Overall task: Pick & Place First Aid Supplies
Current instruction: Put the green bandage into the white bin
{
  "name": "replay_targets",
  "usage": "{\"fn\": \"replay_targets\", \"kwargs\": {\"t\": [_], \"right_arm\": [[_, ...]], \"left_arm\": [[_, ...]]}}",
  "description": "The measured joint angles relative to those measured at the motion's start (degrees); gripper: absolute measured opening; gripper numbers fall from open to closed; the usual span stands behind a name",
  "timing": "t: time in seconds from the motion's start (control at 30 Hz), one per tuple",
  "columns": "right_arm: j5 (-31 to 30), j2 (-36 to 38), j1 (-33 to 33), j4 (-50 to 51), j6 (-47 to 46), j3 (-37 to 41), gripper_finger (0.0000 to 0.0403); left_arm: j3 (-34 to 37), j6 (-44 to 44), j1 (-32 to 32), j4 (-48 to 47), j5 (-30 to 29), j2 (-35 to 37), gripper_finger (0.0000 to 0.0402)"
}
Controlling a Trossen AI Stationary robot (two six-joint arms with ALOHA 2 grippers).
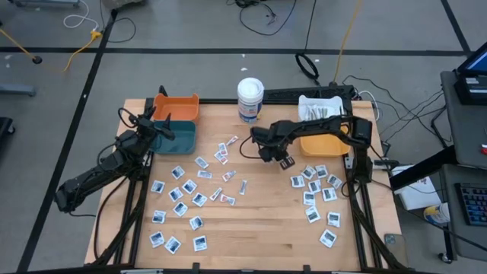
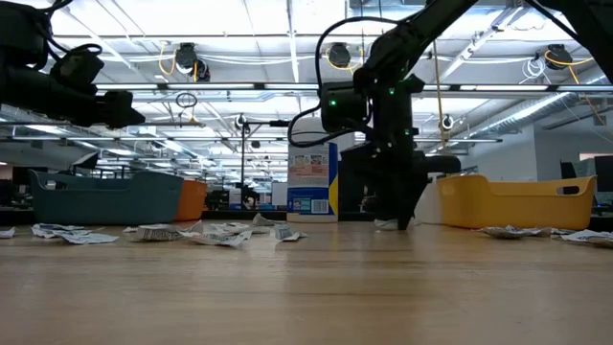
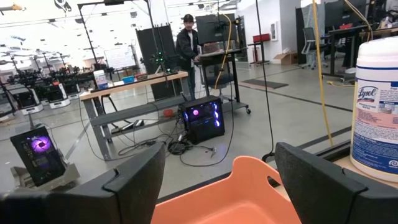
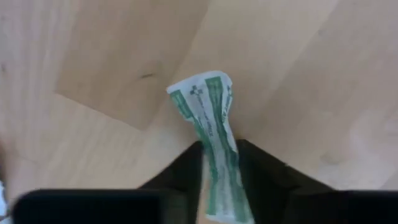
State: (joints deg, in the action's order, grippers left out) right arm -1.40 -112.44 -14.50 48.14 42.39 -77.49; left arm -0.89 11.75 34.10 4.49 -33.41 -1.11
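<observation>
In the high view, packets lie scattered over the bench; the right pincer sits at centre, the left pincer at upper left over the orange bin.

In the low view, the right pincer reaches down to the bench top at centre.

The left wrist view shows the left pincer spread wide and empty.

In the right wrist view, the right pincer has pinched a green-printed packet narrowly at centre. The pick looks made; next comes lifting it towards a bin.
</observation>
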Motion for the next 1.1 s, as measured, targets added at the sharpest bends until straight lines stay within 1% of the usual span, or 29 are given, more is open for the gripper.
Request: {"fn": "replay_targets", "kwargs": {"t": [0.07,0.13,0.27,0.37,0.47,0.77,1.0,1.1], "right_arm": [[0.0,0.0,0.35,0.28,-1.26,0.04,0.0031],[0.07,0.03,0.67,0.22,-3.42,0.04,0.001],[0.21,1.35,0.89,0.37,-11.28,0.11,0.0016],[0.21,3.36,0.89,0.78,-18.4,0.09,0.001],[0.14,5.98,0.87,0.95,-27.06,0.09,0.0003],[0.08,14.1,0.85,0.97,-51.82,0.07,0.0005],[0.04,18.67,0.85,1.14,-70.44,0.0,0.0008],[0.02,19.81,0.85,0.98,-74.57,0.0,0.0008]], "left_arm": [[-0.02,0.0,0.0,0.0,0.0,0.0,0.0308],[0.0,0.0,0.0,0.0,0.0,-0.02,0.0308],[0.0,0.0,0.0,0.0,0.0,-0.01,0.0308],[-0.02,0.0,-0.02,0.0,0.0,0.0,0.0308],[-0.02,0.0,0.0,0.0,0.0,-0.02,0.0308],[0.0,0.0,0.0,0.0,0.0,-0.02,0.0308],[0.0,0.0,-0.01,0.0,0.0,0.0,0.0308],[0.0,0.0,-0.01,0.0,0.01,-0.01,0.0308]]}}
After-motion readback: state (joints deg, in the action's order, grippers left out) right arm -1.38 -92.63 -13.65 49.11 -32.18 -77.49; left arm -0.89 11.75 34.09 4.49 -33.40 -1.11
